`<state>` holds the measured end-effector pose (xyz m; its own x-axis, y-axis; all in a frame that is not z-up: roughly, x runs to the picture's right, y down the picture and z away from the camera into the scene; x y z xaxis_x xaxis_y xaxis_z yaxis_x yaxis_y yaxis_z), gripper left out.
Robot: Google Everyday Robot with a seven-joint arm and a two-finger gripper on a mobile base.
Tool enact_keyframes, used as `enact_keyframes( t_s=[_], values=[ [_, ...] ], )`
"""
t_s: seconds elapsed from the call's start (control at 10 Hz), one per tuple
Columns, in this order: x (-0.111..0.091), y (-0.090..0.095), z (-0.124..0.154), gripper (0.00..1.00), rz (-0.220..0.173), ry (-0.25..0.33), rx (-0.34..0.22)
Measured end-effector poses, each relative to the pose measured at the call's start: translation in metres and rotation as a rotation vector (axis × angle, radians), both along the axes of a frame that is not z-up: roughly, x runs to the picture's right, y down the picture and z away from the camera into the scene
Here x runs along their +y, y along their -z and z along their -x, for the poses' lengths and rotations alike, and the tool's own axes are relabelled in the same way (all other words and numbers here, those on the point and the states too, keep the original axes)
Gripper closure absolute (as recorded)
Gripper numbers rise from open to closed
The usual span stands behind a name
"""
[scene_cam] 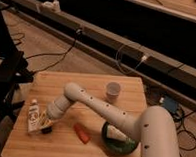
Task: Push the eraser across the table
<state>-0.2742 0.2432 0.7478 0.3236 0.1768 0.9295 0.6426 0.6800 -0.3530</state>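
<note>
The eraser (46, 131) is a small black block on the front left part of the light wooden table (91, 85). It lies right beside the lower end of the white labelled tube (34, 116). My gripper (45, 123) is at the end of the white arm, low over the table and directly above but clear of the eraser, partly hiding it. The gripper also overlaps the tube's lower end. The orange carrot-shaped piece (81, 132) lies to the right of the eraser.
A white cup (112, 90) stands at the table's back right. A green bowl (118, 140) with something pale in it sits at the front right, partly under my arm. Cables run on the floor behind; dark equipment stands left of the table.
</note>
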Motion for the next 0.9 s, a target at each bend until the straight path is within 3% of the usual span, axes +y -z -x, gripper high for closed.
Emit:
enact_keyframes(
  t_s=[0.3, 0.4, 0.6, 0.9],
  values=[
    [0.014, 0.012, 0.009, 1.00, -0.003, 0.023, -0.042],
    [0.004, 0.000, -0.002, 1.00, -0.040, 0.018, -0.005],
    [-0.024, -0.031, -0.043, 1.00, -0.105, -0.007, 0.123],
    [-0.061, -0.059, -0.102, 1.00, -0.155, -0.069, 0.299]
  ],
)
